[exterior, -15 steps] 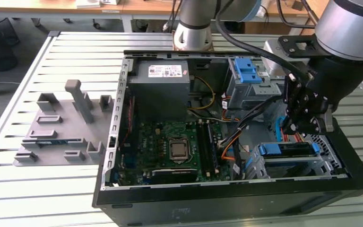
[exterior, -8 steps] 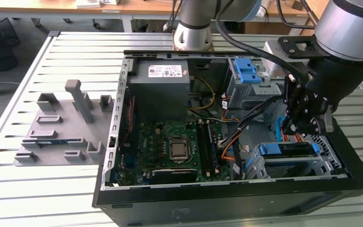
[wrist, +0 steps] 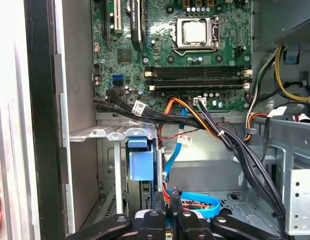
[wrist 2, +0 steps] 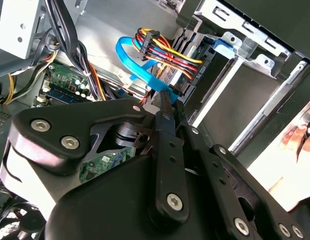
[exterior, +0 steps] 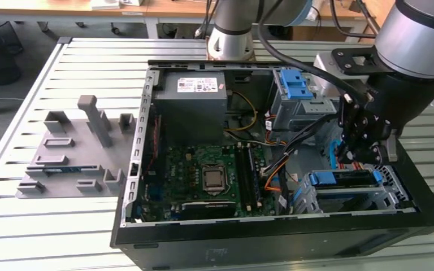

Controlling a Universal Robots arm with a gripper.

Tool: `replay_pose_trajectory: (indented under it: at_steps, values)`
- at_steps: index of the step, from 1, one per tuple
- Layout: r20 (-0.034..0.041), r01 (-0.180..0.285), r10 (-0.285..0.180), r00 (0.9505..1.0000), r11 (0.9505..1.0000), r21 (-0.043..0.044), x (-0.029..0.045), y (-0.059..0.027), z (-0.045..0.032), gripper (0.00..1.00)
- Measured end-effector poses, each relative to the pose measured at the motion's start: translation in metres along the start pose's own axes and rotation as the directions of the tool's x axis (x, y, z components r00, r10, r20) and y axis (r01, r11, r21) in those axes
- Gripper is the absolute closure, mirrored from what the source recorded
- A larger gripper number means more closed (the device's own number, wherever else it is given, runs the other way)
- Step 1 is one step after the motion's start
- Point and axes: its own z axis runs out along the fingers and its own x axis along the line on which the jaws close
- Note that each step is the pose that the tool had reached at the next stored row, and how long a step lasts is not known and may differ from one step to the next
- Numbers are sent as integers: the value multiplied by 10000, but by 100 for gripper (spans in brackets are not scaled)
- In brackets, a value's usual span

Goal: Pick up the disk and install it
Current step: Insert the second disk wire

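The gripper point(exterior: 361, 151) hangs inside the open computer case point(exterior: 277, 237), at the exterior view's right side, just above the drive cage point(exterior: 395, 199). Its black fingers point(wrist 2: 165, 127) stand close together, as both wrist views show; the tips point(wrist: 167, 200) almost touch each other, most likely with something thin between them.

The disk point(exterior: 345, 179) sits already in the drive cage, directly under the gripper. Its blue plastic frame point(wrist: 142, 165) is seen between the metal rails of the cage. A light blue flat cable point(wrist 2: 132, 62) and a bundle of red, yellow and black wires point(wrist 2: 164, 50) run to the plug at the disk's end, very near the fingertips.

Further away in the case lies the green motherboard point(exterior: 209, 175) with its processor socket point(wrist: 194, 31), and the grey power supply box point(exterior: 196, 93) is at the far end.

The case rests on a table point(exterior: 89, 62) of pale metal slats. Beside it, at the exterior view's left, lies a grey holder tray point(exterior: 70, 152) with upright pegs. Behind the table stand wooden desks point(exterior: 66, 8) on a grey floor. A person's hand point(wrist 2: 299, 137) shows at the edge of the second wrist view.
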Motion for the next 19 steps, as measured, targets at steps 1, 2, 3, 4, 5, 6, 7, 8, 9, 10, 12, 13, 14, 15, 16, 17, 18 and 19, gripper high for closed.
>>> replay_pose_trajectory:
  at_steps: [1, 2, 3, 4, 5, 6, 7, 8, 9, 10, 12, 13, 14, 15, 16, 17, 18, 19]
  values:
    - [0, -1, 1, 10000, 10000, 0, 6, 0, 6, 84]
    - [1, -1, 1, 10000, 10000, 0, 13, 1, 15, 84]
    - [-1, -1, 1, 10000, 10000, 1, 19, 1, 19, 84]
    - [-1, 0, 0, 10000, 10000, 1, 25, 0, 23, 84]
    - [0, -1, 1, 10000, 10000, 1, 33, 1, 28, 84]
    - [0, 0, 0, 10000, 10000, 1, 42, 0, 31, 84]
    - [0, -1, 1, 10000, 10000, 1, 51, 0, 35, 84]
    - [0, -1, 1, 10000, 10000, 1, 63, 0, 39, 84]
    - [-1, 0, 0, 10000, 10000, 1, 74, -1, 42, 84]
    - [0, 0, 0, 10000, 10000, 1, 83, -1, 47, 84]
    - [3, 2, -2, 10000, 10000, 3, 86, 0, 57, 84]
    - [1, 5, -5, 10000, 10000, 4, 87, 0, 62, 84]
    - [0, 8, -8, 10000, 10000, 4, 88, 0, 65, 84]
    - [0, 9, -9, 10000, 10000, 5, 91, 0, 70, 84]
    - [-1, 9, -9, 10000, 10000, 5, 97, 1, 74, 84]
    - [10, 9, -9, 10000, 10000, 5, 101, 1, 78, 84]
    - [34, 6, -6, 10000, 10000, 4, 103, 1, 81, 84]
    - [78, 4, -4, 10000, 10000, 1, 105, 1, 83, 84]
